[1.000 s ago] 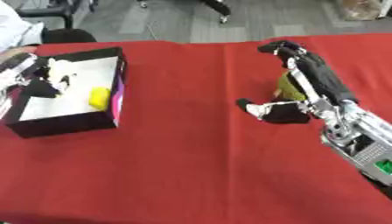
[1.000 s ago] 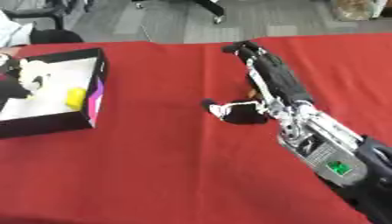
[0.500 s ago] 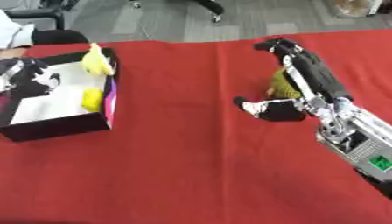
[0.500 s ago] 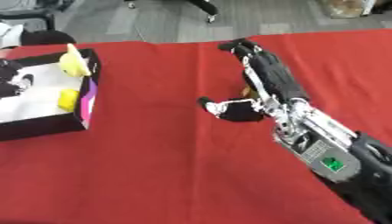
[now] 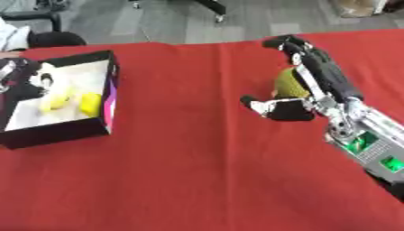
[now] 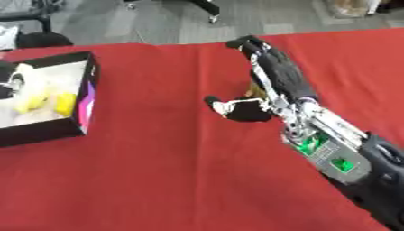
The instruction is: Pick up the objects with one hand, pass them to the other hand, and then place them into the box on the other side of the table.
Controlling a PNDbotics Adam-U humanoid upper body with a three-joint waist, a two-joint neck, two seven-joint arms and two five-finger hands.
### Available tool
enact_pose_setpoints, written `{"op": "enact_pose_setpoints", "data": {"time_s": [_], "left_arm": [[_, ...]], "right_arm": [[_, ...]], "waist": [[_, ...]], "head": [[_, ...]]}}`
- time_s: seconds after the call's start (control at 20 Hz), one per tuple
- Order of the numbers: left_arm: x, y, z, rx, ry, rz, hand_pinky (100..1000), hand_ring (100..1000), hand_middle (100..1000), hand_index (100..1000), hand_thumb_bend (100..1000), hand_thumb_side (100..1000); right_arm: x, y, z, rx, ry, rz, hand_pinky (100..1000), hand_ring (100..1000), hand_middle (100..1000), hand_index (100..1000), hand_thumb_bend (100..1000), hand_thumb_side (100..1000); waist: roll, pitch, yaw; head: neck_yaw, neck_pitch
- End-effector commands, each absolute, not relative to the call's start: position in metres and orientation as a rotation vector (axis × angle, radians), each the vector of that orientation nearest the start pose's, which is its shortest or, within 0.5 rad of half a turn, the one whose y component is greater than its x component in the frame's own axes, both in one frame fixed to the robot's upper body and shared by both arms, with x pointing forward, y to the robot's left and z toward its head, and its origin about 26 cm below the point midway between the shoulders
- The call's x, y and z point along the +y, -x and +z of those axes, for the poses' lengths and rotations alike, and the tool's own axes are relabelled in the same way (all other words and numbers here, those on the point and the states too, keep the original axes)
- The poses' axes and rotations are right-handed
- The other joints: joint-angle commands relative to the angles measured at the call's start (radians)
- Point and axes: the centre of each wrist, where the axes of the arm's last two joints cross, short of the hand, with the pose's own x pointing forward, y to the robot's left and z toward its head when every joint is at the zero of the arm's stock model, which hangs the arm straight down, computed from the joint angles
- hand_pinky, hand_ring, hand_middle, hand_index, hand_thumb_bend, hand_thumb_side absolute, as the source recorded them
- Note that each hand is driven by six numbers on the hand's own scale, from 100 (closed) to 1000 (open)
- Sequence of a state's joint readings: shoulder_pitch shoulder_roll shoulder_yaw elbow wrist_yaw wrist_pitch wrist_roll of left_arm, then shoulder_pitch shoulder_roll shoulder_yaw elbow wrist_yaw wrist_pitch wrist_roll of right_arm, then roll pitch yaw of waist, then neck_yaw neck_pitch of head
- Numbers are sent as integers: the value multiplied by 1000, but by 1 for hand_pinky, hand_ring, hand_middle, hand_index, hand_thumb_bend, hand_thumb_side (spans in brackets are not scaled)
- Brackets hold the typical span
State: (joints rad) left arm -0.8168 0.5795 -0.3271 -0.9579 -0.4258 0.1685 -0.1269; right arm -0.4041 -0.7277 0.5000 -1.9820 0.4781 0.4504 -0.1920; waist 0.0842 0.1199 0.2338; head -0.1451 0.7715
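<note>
- The olive-yellow object (image 5: 289, 84) lies on the red tabletop (image 5: 197, 171), right of centre, partly hidden behind my right robot hand (image 5: 312, 85).
- I judge it small, light and rounded, so it may roll; I would take it across its middle.
- The right robot hand arches over it, fingers extended far, thumb spread to the left, not closed on it.
- The box (image 5: 108, 85) sits far left, yellow pieces (image 5: 88, 103) inside.
- The left robot hand (image 5: 14, 79) is at the box; I cannot tell its fingers.
</note>
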Motion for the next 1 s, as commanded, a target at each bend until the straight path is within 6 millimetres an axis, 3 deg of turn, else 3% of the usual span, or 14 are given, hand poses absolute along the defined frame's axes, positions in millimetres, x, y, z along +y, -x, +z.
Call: {"op": "enact_pose_setpoints", "data": {"time_s": [0.05,0.15,0.3,0.65,1.0], "left_arm": [[329,-454,168,-1345,-856,-965,870,770,707,830,100,465],[329,-454,170,-1361,-855,-953,866,764,701,823,100,479],[325,-450,178,-1436,-852,-912,860,751,692,806,100,671],[318,-433,205,-1634,-705,-781,859,715,681,785,100,639],[310,-410,225,-1737,-579,-703,866,705,670,778,100,671]], "right_arm": [[-218,-288,191,-1871,960,994,721,875,832,870,555,349],[-221,-288,191,-1873,972,993,723,876,832,870,557,347],[-229,-289,194,-1869,1007,982,732,879,835,873,552,337],[-261,-289,207,-1730,986,1005,746,877,840,882,497,372],[-300,-286,227,-1579,881,1127,805,887,858,872,466,376]], "waist": [[-13,5,0],[-13,5,1],[-16,4,1],[-23,6,2],[-26,12,8]], "head": [[0,-2],[-3,-2],[-13,-2],[-54,-2],[-84,-2]]}}
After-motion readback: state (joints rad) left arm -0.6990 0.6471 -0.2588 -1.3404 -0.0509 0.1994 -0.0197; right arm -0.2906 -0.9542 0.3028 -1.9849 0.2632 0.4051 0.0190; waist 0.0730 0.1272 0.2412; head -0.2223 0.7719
